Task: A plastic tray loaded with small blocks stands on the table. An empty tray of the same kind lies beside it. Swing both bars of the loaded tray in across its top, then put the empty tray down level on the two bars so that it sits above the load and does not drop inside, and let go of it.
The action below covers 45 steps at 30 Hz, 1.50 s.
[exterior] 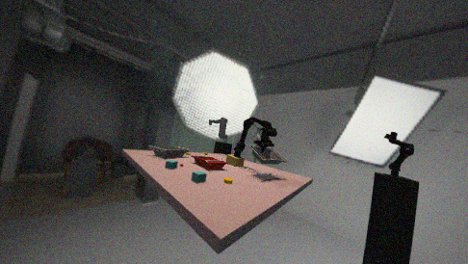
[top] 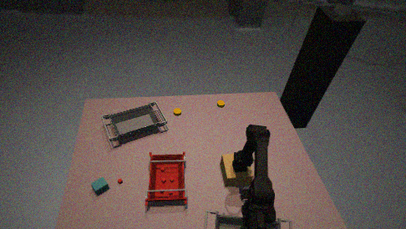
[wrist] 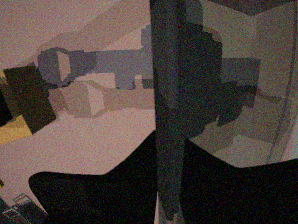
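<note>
The loaded red tray (top: 167,156) (exterior: 210,163) stands mid-table with several small red blocks inside. One wire bar (top: 167,161) crosses its top near the far end and another wire bar (top: 167,190) crosses near the close end. My gripper (exterior: 264,145) (wrist: 162,135) is shut on a side wall of the empty grey tray (top: 227,219) (exterior: 270,155) (wrist: 169,90). That tray hangs above the table, looking tilted in the exterior view, with its shadow below. It is right of the red tray; the arm and the frame edge hide part of it in the top view.
Another grey tray (top: 138,130) (exterior: 169,153) stands at the far left. A yellow box (top: 230,171) (exterior: 234,160) stands under my arm's base. Teal cubes (top: 100,185) (exterior: 198,176), a small red piece (top: 119,181) and yellow discs (top: 177,111) (exterior: 228,181) lie around.
</note>
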Available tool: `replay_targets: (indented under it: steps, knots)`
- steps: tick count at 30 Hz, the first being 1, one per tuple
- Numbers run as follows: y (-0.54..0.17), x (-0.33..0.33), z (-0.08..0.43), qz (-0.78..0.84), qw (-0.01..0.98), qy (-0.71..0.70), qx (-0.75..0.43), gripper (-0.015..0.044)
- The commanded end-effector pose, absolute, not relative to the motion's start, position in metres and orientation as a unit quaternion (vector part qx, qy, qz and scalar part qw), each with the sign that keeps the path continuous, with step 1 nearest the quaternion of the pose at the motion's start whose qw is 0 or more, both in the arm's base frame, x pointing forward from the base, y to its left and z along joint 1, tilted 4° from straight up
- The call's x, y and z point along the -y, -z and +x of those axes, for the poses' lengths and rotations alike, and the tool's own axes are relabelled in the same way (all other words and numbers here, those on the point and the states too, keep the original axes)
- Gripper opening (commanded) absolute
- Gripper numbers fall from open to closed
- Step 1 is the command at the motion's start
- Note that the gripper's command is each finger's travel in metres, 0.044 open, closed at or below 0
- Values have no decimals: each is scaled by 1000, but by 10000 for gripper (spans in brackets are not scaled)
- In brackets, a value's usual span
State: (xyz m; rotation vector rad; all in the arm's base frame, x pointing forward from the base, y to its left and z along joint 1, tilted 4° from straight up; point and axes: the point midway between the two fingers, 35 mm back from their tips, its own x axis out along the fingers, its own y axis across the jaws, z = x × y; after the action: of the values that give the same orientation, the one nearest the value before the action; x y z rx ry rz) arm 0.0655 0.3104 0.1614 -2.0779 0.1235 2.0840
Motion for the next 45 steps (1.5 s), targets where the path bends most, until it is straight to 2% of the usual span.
replay_targets:
  steps: [1,9,45]
  knots:
    - [-166,-313,67,-704,103,-702,-34,0]
    - [-166,-313,69,-704,106,-702,-37,0]
    - [-160,-260,192,-670,252,-671,-194,0]
